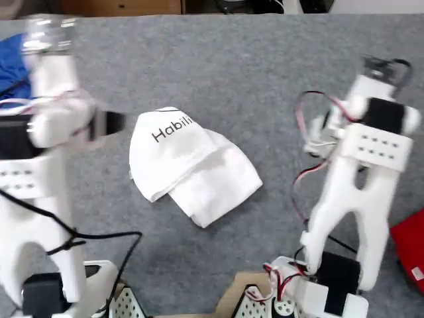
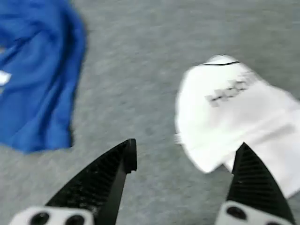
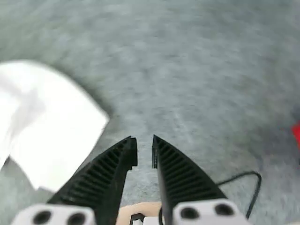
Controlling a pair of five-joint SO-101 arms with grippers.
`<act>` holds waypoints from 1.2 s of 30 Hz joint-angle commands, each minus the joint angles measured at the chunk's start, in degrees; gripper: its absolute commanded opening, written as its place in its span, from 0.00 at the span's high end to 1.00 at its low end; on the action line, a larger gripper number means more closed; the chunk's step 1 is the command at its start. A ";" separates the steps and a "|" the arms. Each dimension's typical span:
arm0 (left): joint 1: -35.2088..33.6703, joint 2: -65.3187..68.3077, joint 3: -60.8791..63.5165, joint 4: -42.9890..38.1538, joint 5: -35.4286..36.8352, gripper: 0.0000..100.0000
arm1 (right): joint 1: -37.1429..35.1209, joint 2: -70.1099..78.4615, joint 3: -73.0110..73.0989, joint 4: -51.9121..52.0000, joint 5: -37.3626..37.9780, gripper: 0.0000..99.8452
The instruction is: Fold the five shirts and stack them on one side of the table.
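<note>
white shirt (image 1: 192, 165) bundled, well apart from blue shirt (image 1: 8, 66)

Looks like a robotics lab: grey felt-covered desk (image 1: 265, 59); left arm (image 1: 50, 199) and right arm (image 1: 358, 192) mounted at its near edge, loose wiring (image 1: 308, 126) exposed.

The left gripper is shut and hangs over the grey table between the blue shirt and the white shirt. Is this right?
Not quite. The left gripper is open, not shut: the left wrist view shows its jaws wide apart. It does hang over the grey table between the blue shirt and the white shirt.
</note>
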 commanded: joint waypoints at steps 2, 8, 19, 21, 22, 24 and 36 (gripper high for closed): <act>-9.93 -1.80 7.21 0.44 -3.87 0.66 | -15.52 -2.33 2.86 0.79 0.53 0.93; -12.84 -1.98 20.13 0.44 -3.87 0.66 | -31.43 -2.24 14.46 -0.53 0.53 0.93; -12.84 -2.15 32.18 -3.34 -3.60 0.66 | -36.97 -1.89 36.44 -28.84 0.53 0.93; -12.75 -2.15 32.88 -3.34 -3.60 0.66 | -36.97 -0.31 39.08 -34.46 0.53 0.93; -12.75 -2.15 32.88 -3.34 -3.60 0.66 | -36.97 0.92 39.60 -36.40 0.53 0.93; -12.75 -2.15 32.88 -3.34 -3.60 0.66 | -36.97 4.09 39.43 -38.33 0.53 0.93; -13.19 -2.15 32.88 -2.90 -1.67 0.66 | -40.92 27.30 30.20 -38.33 0.35 0.93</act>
